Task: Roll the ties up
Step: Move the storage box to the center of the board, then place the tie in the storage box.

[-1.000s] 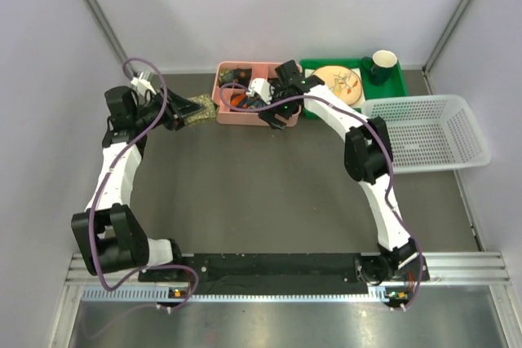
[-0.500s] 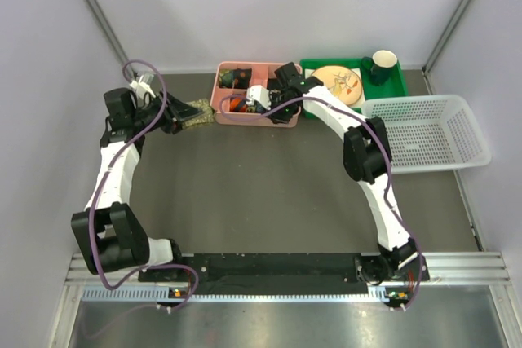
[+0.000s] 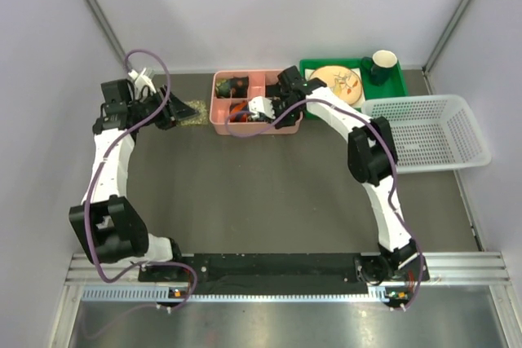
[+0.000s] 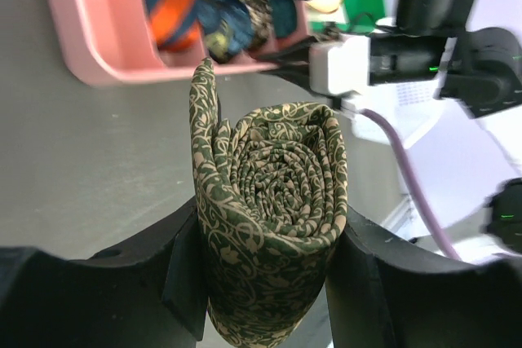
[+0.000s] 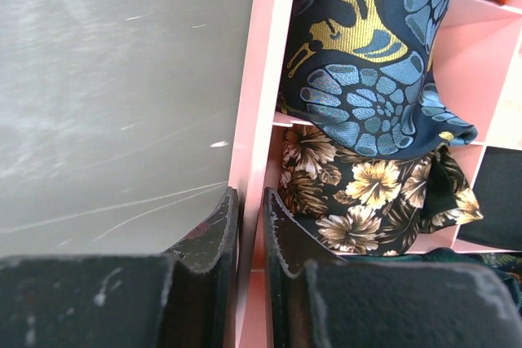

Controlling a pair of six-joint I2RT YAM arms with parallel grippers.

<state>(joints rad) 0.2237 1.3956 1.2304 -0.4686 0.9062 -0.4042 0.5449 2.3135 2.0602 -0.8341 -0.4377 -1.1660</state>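
Broadly, the dark table (image 3: 261, 193) is laid out so that everything sits along its far edge: a white mesh basket (image 3: 424, 132) at the right, a green tray (image 3: 395, 85) beside it on which a plate (image 3: 338, 83) and a dark green mug (image 3: 383, 64) are carried, and a pink compartment tray (image 3: 214, 103) toward the middle. The pink tray appears to serve as the store for finished rolls, since several of its cells are already filled. One of its outer walls is pinched by the right end effector (image 5: 247, 218), whose fingers are closed one on either side of the thin pink wall. This hold is judged to be meant for steadying or shifting the tray so that a cell is presented for the next roll. The left end effector (image 4: 269, 270) is held near the tray's left side, and the olive-green patterned necktie (image 4: 273, 193) is clamped between its fingers. The necktie is wound into a tight spiral and gripped across its sides, presumably so that the coil cannot spring loose, with a short tail left standing up at one edge. Rolling is therefore judged complete for this necktie, and only placement into a cell is left to be done. In the cells nearest the right fingers, a blue paisley roll (image 5: 367, 63) and a dark floral roll (image 5: 359, 185) are seen packed side by side, with an orange roll (image 4: 167, 10) in another cell.
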